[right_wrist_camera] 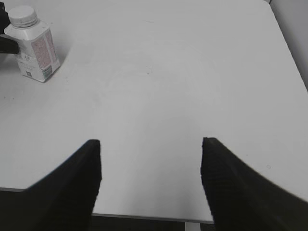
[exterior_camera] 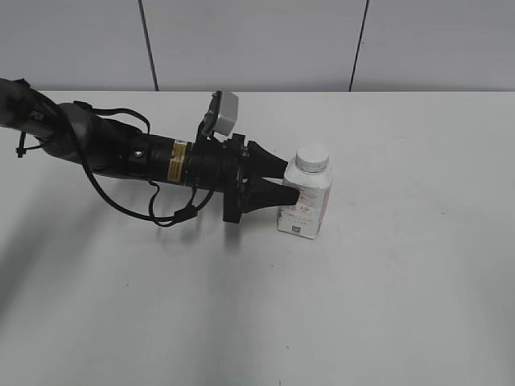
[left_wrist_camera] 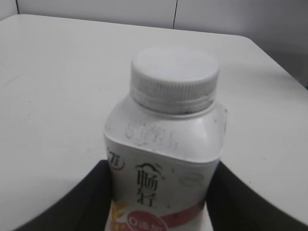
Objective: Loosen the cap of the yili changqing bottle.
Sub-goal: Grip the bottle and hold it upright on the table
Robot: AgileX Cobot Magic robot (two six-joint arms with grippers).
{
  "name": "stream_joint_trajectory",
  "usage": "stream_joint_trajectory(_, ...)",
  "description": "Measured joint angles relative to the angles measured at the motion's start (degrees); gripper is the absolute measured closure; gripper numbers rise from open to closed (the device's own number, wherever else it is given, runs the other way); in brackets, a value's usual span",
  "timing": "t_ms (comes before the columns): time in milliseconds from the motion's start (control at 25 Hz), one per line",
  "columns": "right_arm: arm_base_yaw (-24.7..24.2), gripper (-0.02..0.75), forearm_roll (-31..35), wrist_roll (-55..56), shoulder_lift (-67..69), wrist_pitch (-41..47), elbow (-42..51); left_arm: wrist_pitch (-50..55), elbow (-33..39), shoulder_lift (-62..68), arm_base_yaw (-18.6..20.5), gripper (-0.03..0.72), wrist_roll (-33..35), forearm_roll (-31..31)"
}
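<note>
The left gripper (left_wrist_camera: 159,202) pinches the yili changqing bottle (left_wrist_camera: 166,159) low in the wrist frame, dark fingers (left_wrist_camera: 82,202) against both sides. The cap (left_wrist_camera: 174,77) sits clear above them (still seated). Hold firm while the right gripper (right_wrist_camera: 150,183), spread and empty, twists it.

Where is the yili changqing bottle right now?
In the exterior view the yili changqing bottle stands upright on the white table, slightly right of centre, between the left claw fingers, cap still on.

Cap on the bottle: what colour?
White, with a ribbed rim; the cap shows best in the left wrist view.
</note>
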Motion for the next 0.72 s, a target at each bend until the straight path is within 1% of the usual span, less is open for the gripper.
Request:
stream_joint_trajectory(560,0.0,0.222,0.6,0.2,0.0,0.0,-0.1,-0.1,0.0,0.0,0.0,0.315,0.0,0.1)
stream_joint_trajectory(640,0.0,0.222,0.9,0.9,1.4,0.0,-0.7,-0.1,0.0,0.0,0.0,0.315,0.0,0.2)
stream_joint_trajectory(720,0.0,0.222,1.5,2.1,5.8,0.0,-1.8,-0.1,0.0,0.0,0.0,0.315,0.0,0.2)
